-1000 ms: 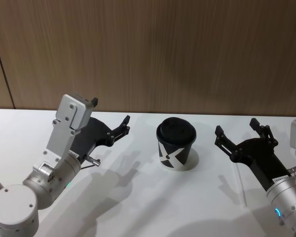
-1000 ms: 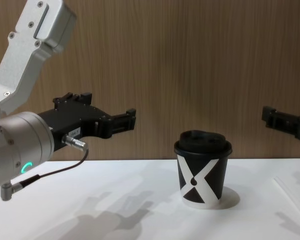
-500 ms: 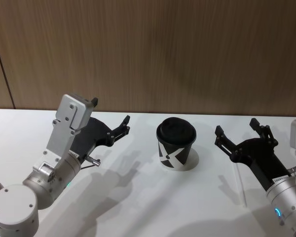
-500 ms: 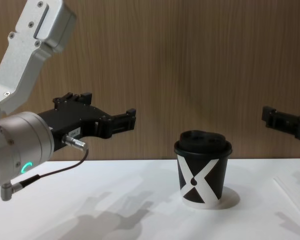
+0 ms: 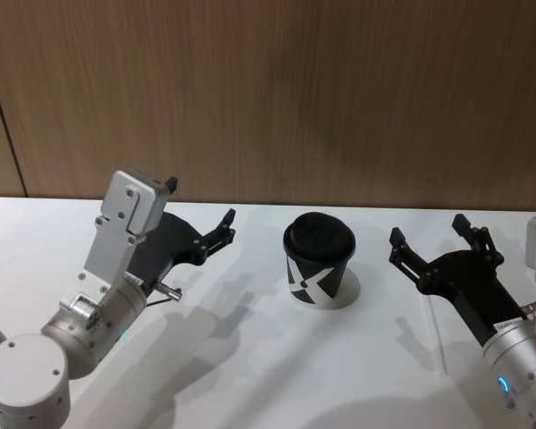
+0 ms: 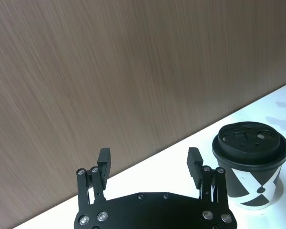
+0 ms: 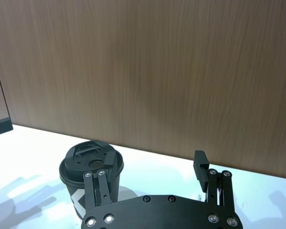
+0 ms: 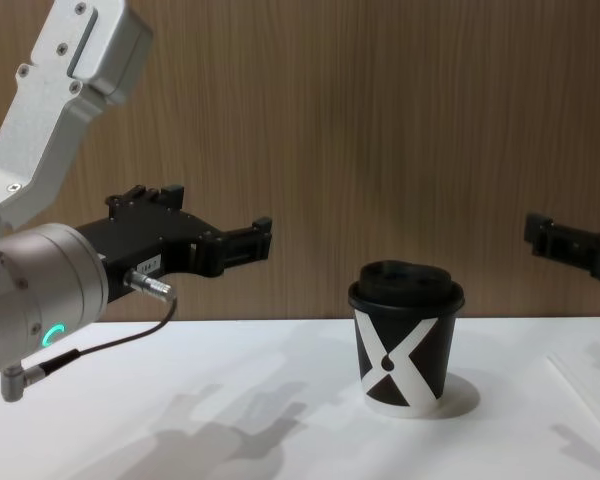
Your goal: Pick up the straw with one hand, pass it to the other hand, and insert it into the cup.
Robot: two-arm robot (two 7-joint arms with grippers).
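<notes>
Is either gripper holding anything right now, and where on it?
Nothing is held. The left gripper and right gripper hover open; the straw lies on the table.

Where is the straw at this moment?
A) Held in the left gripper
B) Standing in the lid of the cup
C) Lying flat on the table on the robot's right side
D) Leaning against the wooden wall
C: the straw lies flat on the table, close to the open right gripper, and nothing stands in the cup.
</notes>
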